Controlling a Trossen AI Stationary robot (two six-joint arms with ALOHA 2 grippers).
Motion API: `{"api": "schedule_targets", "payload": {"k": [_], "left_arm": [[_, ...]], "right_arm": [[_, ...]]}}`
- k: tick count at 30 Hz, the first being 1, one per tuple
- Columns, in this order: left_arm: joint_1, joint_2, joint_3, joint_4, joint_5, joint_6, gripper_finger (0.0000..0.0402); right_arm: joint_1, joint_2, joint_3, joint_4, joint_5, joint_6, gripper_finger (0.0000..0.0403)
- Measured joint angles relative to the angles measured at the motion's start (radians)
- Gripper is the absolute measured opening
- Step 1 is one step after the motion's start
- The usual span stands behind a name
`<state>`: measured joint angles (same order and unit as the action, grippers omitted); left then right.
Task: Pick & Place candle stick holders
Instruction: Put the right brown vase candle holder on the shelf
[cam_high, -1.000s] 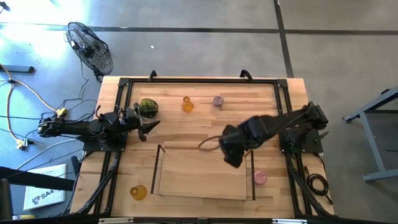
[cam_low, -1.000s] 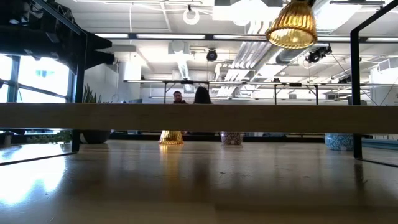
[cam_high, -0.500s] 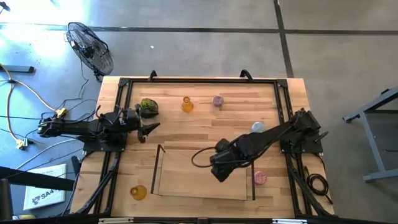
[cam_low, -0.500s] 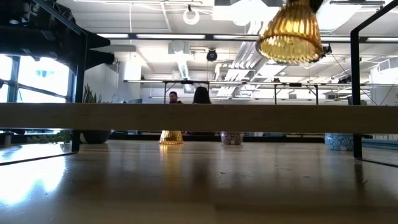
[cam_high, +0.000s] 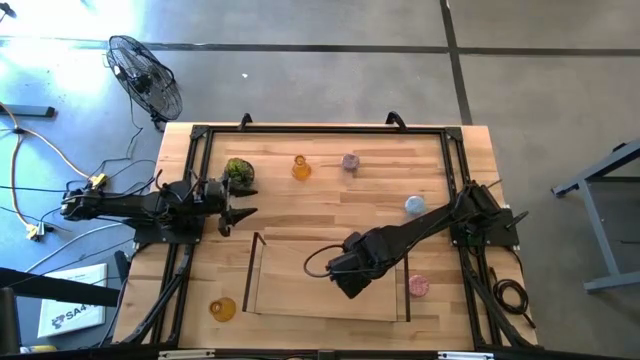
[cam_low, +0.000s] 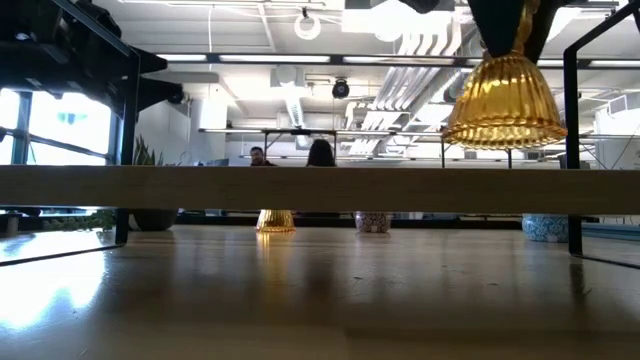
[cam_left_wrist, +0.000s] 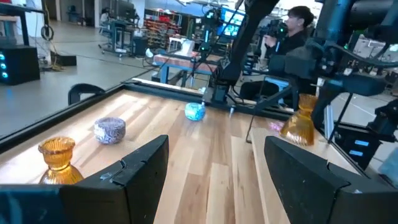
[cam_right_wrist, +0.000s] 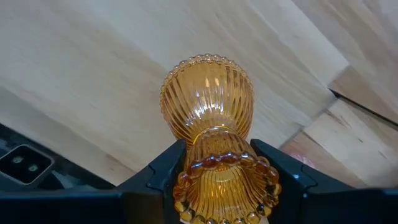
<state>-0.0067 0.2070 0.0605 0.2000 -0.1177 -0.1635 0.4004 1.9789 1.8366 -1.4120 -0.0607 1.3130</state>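
My right gripper (cam_high: 342, 274) hangs over the dark-edged shelf (cam_high: 256, 280) near the table's front, shut on an amber ribbed candle stick holder (cam_right_wrist: 208, 99). In the low view that holder (cam_low: 505, 100) floats above the shelf board. A second amber holder (cam_high: 300, 167) and a mauve one (cam_high: 350, 161) stand on their bases at the far side, a light blue one (cam_high: 414, 205) at the right, a pink one (cam_high: 418, 286) beside the shelf, and a third amber one (cam_high: 222, 309) at the near left. My left gripper (cam_high: 230, 208) waits open at the left edge, beside a green mossy ball (cam_high: 238, 170). My right gripper pinches the amber holder's upper cup (cam_right_wrist: 193, 155), just above the narrow neck, between its two fingers (cam_right_wrist: 163, 169). The fingers come from above, pointing down. The holder hangs upright below them, flared base down, clear of the shelf board.
The shelf has dark upright edges (cam_low: 570, 150) and a raised wooden board. A fan (cam_high: 145, 75) stands on the floor beyond the far left corner. People (cam_low: 320, 153) sit in the room behind the table.
My right gripper has come down and moved toward the table's near and left edges, over the shelf, rolling about its own axis. The amber holder went with it, still upright and clear of the board, now lower.
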Motion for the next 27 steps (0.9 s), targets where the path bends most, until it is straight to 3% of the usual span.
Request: {"api": "schedule_targets", "payload": {"k": [6,17,27], "left_arm": [[0.000,0.000,0.000,-0.025,0.001,-0.003,0.0262],[0.000,0.000,0.000,-0.024,0.074,-0.029,0.0262],[0.000,0.000,0.000,-0.024,0.075,-0.045,0.0262]], "right_arm": [[-0.009,0.000,-0.002,-0.076,-0.004,0.010,0.0153],[-0.059,0.000,-0.096,-0.054,-0.082,-0.258,0.0153],[-0.061,-0.001,-0.102,-0.064,-0.064,-0.400,0.0153]]}}
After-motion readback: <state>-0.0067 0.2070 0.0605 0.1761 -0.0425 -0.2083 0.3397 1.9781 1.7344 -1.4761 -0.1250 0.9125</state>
